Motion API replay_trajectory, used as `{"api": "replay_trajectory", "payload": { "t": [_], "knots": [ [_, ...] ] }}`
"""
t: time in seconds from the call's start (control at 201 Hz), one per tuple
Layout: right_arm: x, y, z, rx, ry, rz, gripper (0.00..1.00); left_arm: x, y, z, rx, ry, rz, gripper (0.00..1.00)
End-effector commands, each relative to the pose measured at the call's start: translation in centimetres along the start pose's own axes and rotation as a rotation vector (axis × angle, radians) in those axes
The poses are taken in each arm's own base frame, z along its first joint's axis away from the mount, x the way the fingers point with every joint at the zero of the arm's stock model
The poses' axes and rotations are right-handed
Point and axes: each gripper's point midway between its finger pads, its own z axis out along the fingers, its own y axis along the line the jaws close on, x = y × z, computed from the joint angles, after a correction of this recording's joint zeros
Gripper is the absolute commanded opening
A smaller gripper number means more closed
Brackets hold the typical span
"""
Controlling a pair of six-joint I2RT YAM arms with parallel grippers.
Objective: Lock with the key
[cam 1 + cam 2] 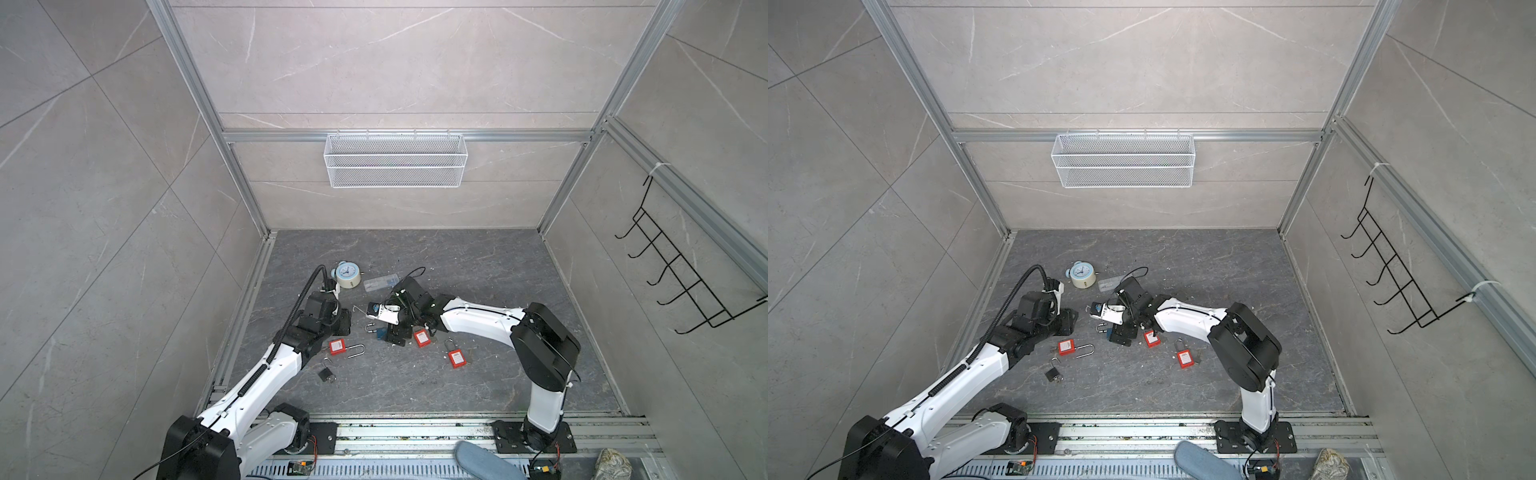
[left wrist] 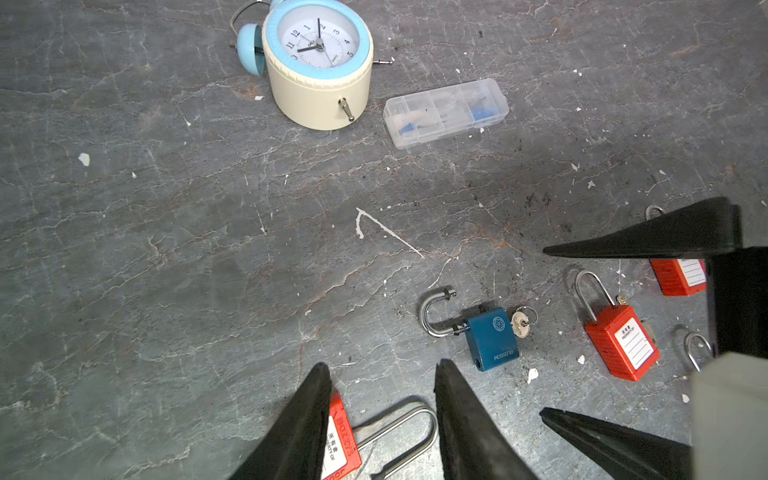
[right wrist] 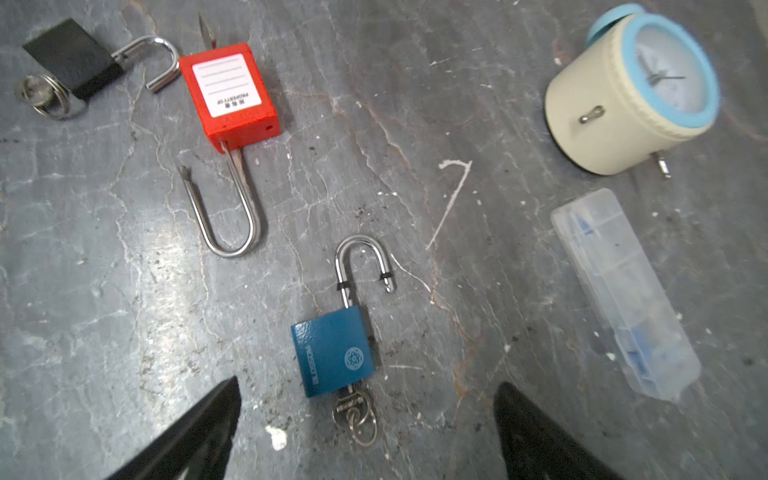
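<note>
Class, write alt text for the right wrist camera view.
A blue padlock, shackle open and key in its base, lies ahead of the open right gripper. Beyond lie an open red padlock, a black padlock, an alarm clock and a clear box.

Note BLOSSOM along one side edge of the blue padlock (image 2: 492, 338) face. On the long-shackle red padlock (image 3: 228, 95) you can read PROPERTY OF on the white label, next to Chinese characters too small to make out, and BOZZYS on the red body beside it. The second red padlock (image 2: 623, 345) carries the same PROPERTY OF label. The alarm clock (image 2: 318, 62) dial shows 11, 12 and 1 to 5.
</note>
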Motion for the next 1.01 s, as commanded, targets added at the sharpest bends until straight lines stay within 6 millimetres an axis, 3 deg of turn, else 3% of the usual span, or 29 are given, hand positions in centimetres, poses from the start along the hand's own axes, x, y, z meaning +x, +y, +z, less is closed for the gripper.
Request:
{"api": "replay_trajectory", "payload": {
  "t": [0.0,0.349,0.587,0.817,1.001],
  "knots": [
    [1.1,1.9,1.3,-0.125,0.052,-0.069,0.9,-0.2,0.9,-0.6,-0.032,-0.008,0.015,0.45],
    [2.7,2.4,4.0,-0.212,0.142,-0.067,0.66,-0.3,1.4,-1.1,-0.035,-0.008,0.04,0.44],
    [3.6,2.8,4.6,-0.249,0.187,-0.067,0.49,-0.2,1.4,-1.1,-0.028,0.0,0.051,0.43],
    [3.8,3.0,3.9,-0.27,0.208,-0.097,0.35,-0.1,0.8,-1.0,0.005,0.002,0.076,0.41],
    [0.8,1.8,1.2,-0.169,0.081,-0.155,0.3,-0.2,-2.1,-1.7,0.177,-0.022,0.23,0.41]
  ]
}}
